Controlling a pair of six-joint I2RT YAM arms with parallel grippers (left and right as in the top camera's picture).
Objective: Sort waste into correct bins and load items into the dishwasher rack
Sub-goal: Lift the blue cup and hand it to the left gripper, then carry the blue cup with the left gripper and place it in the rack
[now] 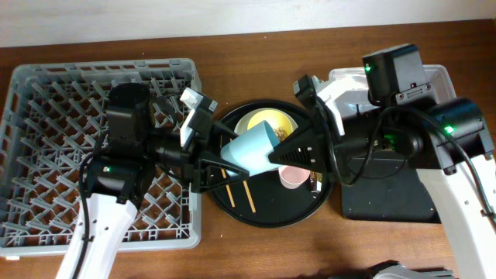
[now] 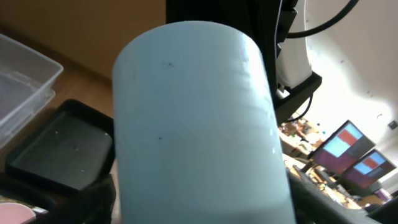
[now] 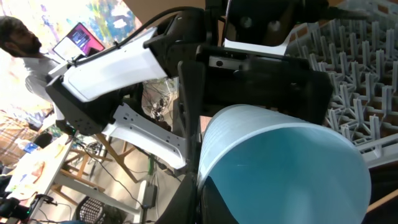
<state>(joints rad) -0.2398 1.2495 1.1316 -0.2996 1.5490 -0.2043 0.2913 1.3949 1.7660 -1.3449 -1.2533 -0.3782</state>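
Fingers of the right gripper (image 1: pixel 277 159) pinch the rim of the light-blue cup (image 1: pixel 249 149) above the round black tray (image 1: pixel 271 215); the left gripper (image 1: pixel 219 164) meets its base, grip unclear. Apparent handover: left must clamp before carrying it to the dishwasher rack (image 1: pixel 46 124), left.

Brown wooden table (image 1: pixel 256 62) meets a pale wall (image 1: pixel 232 15); lit monitors (image 2: pixel 346 142) glow beyond.

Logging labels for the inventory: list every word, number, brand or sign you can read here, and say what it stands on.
No readable text in any view.
Light-blue cup: plain, no print or mark.
Monitor screens in the background: red and blue blocks only, too blurred to read.
Laptop screen in the background: blurred, nothing legible.
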